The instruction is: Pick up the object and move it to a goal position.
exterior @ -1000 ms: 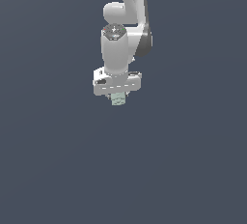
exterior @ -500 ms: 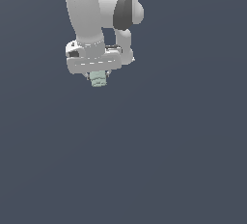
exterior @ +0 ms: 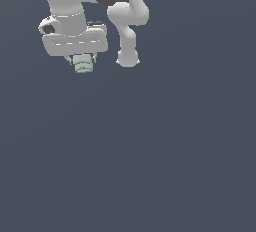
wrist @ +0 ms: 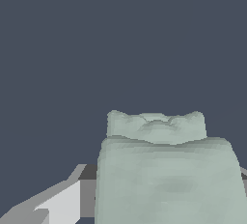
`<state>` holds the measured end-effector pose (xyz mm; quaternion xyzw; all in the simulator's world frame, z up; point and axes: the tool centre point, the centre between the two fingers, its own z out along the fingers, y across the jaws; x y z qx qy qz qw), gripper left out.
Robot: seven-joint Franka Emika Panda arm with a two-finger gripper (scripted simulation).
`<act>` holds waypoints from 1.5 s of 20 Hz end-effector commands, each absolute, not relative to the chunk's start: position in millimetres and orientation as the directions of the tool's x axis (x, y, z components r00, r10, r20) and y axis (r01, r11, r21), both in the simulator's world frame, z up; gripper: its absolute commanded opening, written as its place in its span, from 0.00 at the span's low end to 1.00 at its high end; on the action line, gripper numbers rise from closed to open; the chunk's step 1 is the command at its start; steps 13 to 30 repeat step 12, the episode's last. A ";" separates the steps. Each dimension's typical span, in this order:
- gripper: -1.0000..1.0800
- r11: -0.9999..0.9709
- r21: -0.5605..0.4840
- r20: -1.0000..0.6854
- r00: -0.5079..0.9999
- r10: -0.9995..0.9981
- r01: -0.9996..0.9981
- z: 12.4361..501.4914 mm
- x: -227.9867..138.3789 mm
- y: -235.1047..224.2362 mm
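Observation:
The object [exterior: 83,64] is a small pale mint-green lumpy block with ridged sides. It hangs under the white gripper [exterior: 81,60] at the upper part of the exterior view's left side. The gripper is shut on it and holds it well above the dark grey floor. Only the block's lower part shows below the hand. In the wrist view the object [wrist: 164,170] fills the near foreground, with one grey-white finger [wrist: 62,203] beside it; the other finger is mostly hidden behind the block.
The white arm's links and a rounded joint [exterior: 127,58] hang to the exterior view's right of the gripper. A plain dark grey floor [exterior: 150,166] lies below. No goal marker shows.
The gripper has carried the block up and toward the exterior view's left. The arm now appears larger and closer to the camera. The grip on the block has not changed.

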<state>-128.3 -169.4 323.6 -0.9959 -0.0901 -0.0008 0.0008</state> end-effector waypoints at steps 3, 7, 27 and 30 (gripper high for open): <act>0.00 -0.984 -0.001 0.000 0.984 0.181 0.181 340.4 -133.1 -184.9; 0.00 -0.984 0.000 0.000 0.984 0.181 0.181 346.2 -134.1 -190.4; 0.00 -0.984 0.000 0.000 0.984 0.181 0.181 344.2 -132.5 -189.0; 0.00 -0.984 0.000 0.000 0.984 0.181 0.181 344.2 -132.5 -189.0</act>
